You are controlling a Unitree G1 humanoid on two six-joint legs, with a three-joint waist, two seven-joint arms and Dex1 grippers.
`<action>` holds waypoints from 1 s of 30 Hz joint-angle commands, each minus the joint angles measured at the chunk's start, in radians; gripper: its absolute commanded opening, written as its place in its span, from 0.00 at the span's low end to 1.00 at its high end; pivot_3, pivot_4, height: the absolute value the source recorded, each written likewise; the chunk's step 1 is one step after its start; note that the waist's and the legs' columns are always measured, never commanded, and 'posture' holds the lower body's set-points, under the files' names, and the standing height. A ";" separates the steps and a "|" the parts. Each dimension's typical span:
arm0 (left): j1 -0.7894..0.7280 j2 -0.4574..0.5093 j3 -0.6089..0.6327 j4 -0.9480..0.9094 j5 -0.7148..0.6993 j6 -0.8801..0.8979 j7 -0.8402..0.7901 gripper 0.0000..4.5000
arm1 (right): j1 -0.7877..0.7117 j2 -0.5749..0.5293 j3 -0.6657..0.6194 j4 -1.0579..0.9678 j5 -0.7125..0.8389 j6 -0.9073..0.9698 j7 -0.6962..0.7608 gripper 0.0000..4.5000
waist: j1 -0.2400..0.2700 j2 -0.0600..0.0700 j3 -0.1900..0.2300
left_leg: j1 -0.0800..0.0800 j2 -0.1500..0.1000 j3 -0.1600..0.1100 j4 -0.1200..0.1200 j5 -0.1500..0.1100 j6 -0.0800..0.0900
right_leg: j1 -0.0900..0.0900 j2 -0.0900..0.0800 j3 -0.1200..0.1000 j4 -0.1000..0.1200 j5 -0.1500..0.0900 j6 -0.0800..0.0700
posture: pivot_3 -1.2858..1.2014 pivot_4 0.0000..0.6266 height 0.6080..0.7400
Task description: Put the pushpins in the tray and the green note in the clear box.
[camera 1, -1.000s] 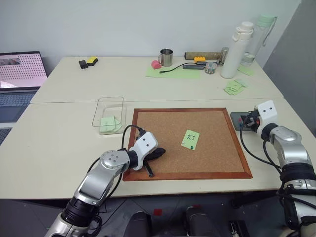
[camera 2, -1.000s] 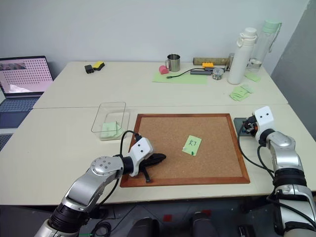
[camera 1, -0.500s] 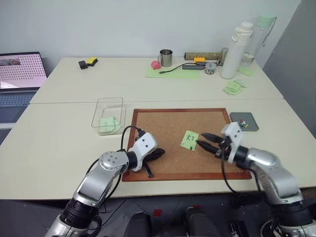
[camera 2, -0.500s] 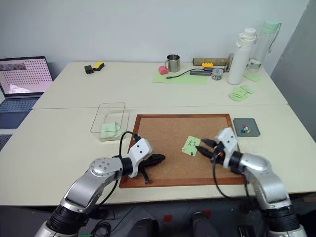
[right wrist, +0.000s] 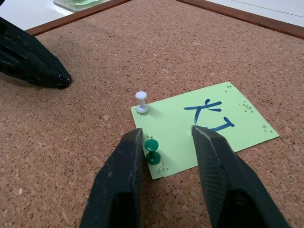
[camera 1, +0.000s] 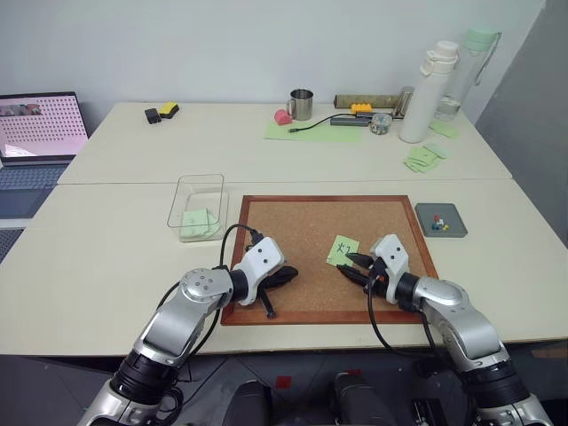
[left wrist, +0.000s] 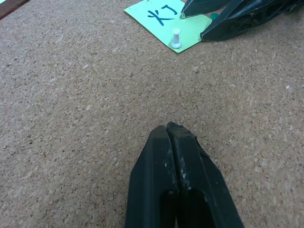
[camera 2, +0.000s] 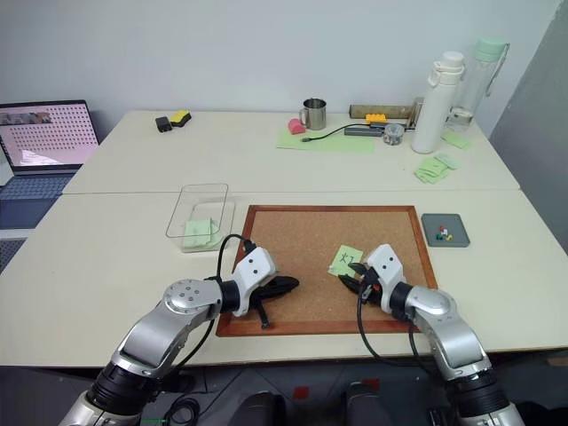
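The green note (camera 1: 343,249) with black marks lies on the corkboard (camera 1: 302,226), held by a white pushpin (right wrist: 141,101) and a green pushpin (right wrist: 152,152) at its near corner. My right gripper (right wrist: 166,135) is open, its tips low over that corner, and the green pin stands just inside one finger (right wrist: 124,166). My left gripper (left wrist: 167,129) hangs shut over the cork, left of the note, holding nothing. The dark-grey tray (camera 1: 451,213), right of the board, holds a few coloured pushpins (camera 1: 435,222). The clear box (camera 1: 200,180) stands left of the board.
Blank green notes (camera 1: 195,222) lie inside the clear box. At the left edge of the table is a laptop (camera 1: 40,124), and at the back are a metal mug (camera 1: 300,104), a large green sheet (camera 1: 311,130), a white bottle (camera 1: 420,93) and loose green notes (camera 1: 422,157).
My right arm has swung from the tray at the right edge across to the note on the corkboard. The left gripper has stayed put.
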 commanded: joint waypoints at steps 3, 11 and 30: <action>0.024 0.018 -0.029 0.046 0.022 0.038 -0.008 0.00 | -0.003 0.001 -0.023 -0.026 0.026 -0.004 0.022 0.09 | 0.000 0.000 0.000 | 0.000 0.000 0.000 0.000 0.000 0.000 | 0.000 0.000 0.000 0.000 0.000 0.000 | 0.52 0.24 1.00; 0.030 0.016 -0.028 0.045 0.022 0.040 -0.002 0.00 | -0.016 0.006 -0.086 -0.113 0.109 0.036 0.016 0.01 | 0.001 0.000 0.000 | 0.000 0.000 0.000 0.000 0.000 0.000 | 0.000 0.000 0.000 0.000 0.000 0.000 | 0.52 0.24 1.00; 0.040 0.019 -0.030 0.037 0.022 0.040 0.000 0.00 | -0.272 -0.144 -0.313 0.324 -0.003 0.014 -0.237 0.01 | 0.005 -0.001 -0.001 | 0.000 -0.001 0.002 0.000 0.000 0.000 | 0.000 0.000 0.001 0.000 0.000 -0.001 | 0.52 0.24 1.00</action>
